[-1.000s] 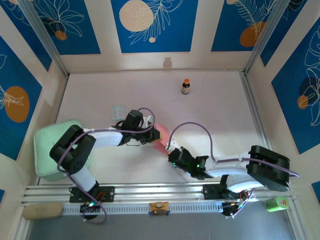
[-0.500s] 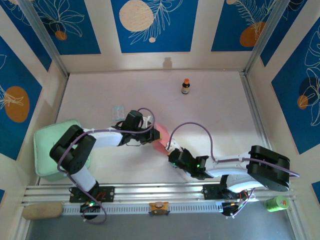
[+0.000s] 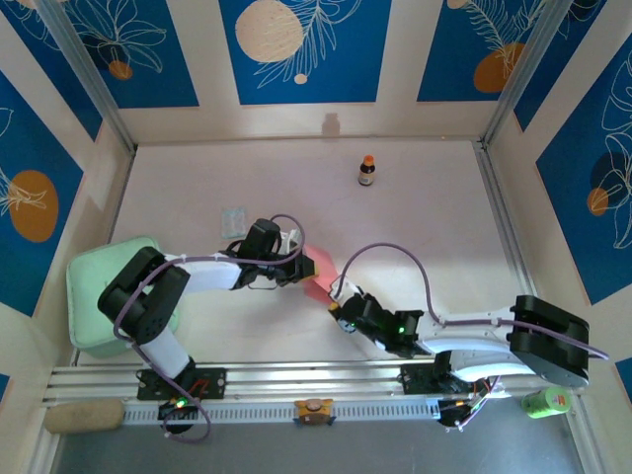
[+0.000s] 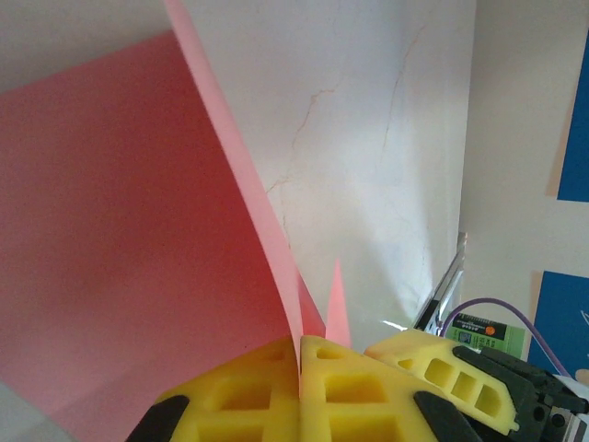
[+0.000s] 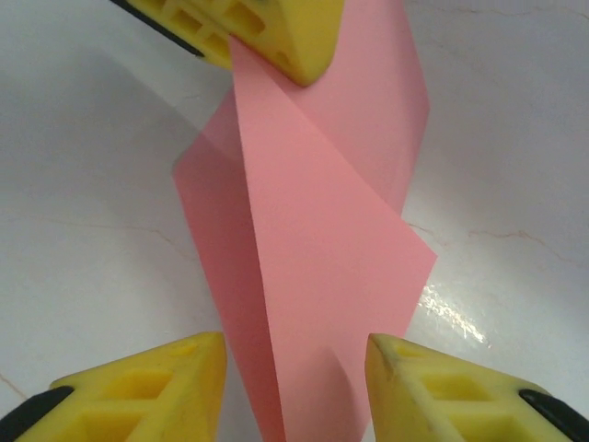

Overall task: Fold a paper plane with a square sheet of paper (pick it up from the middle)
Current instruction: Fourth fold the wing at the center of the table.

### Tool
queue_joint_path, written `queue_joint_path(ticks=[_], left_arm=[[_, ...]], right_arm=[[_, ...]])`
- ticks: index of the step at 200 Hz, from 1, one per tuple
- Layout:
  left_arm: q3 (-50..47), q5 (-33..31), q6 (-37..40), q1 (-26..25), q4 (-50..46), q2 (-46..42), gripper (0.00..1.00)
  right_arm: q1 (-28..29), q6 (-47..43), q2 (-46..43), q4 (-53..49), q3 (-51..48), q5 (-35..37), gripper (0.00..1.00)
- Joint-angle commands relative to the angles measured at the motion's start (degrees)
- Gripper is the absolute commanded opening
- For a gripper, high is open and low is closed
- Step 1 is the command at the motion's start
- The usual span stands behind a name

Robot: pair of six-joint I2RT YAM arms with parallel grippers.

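Centrally on the tabletop [image 3: 434,217], the left hand [image 4: 301,348] is pinching one edge of the square sheet of paper [image 5: 313,249] between fully closed yellow fingers [image 4: 248,387]. The sheet is standing up off the surface, a crease running through it and its other edges hanging free. Opposite, the right hand [image 5: 294,368] is sitting with fingers parted either side of the sheet's lower end, while bare surface is lying wide beyond both, the small bottle [image 3: 366,171] and pale packet [image 3: 233,219] well apart.
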Motion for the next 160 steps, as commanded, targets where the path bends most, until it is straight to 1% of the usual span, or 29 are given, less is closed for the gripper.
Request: queue_joint_path(ticks=[1, 8, 24, 35, 63, 79, 94, 160], left_arm=[[0.4, 0.7, 0.0, 0.8, 0.4, 0.3, 0.00], [0.5, 0.7, 0.2, 0.8, 0.2, 0.4, 0.00], [0.6, 0.8, 0.1, 0.8, 0.0, 0.4, 0.00], [0.6, 0.8, 0.2, 0.8, 0.0, 0.4, 0.00], [0.6, 0.8, 0.4, 0.8, -0.2, 0.7, 0.00], [0.6, 1.0, 0.0, 0.8, 0.1, 0.8, 0.00], [0.2, 1.0, -0.4, 0.8, 1.0, 0.7, 0.00], [-0.5, 1.1, -0.4, 0.8, 1.4, 0.7, 0.00]], right_arm=[[0.4, -4.7, 2.4, 3.9, 0.8, 0.2, 0.46], [0.4, -5.3, 3.4, 4.2, 1.2, 1.2, 0.46], [0.0, -6.6, 5.2, 5.0, 2.1, 0.9, 0.46], [-0.2, -6.5, 6.2, 5.5, 2.5, 2.4, 0.45], [-0.3, -6.7, 6.6, 5.9, 3.0, 2.7, 0.44], [-0.3, -6.3, 6.4, 5.4, 3.2, 2.3, 0.44], [-0.9, -6.1, 6.4, 4.7, 3.7, 0.8, 0.41], [-1.2, -5.3, 7.4, 2.6, 5.0, 0.0, 0.37]])
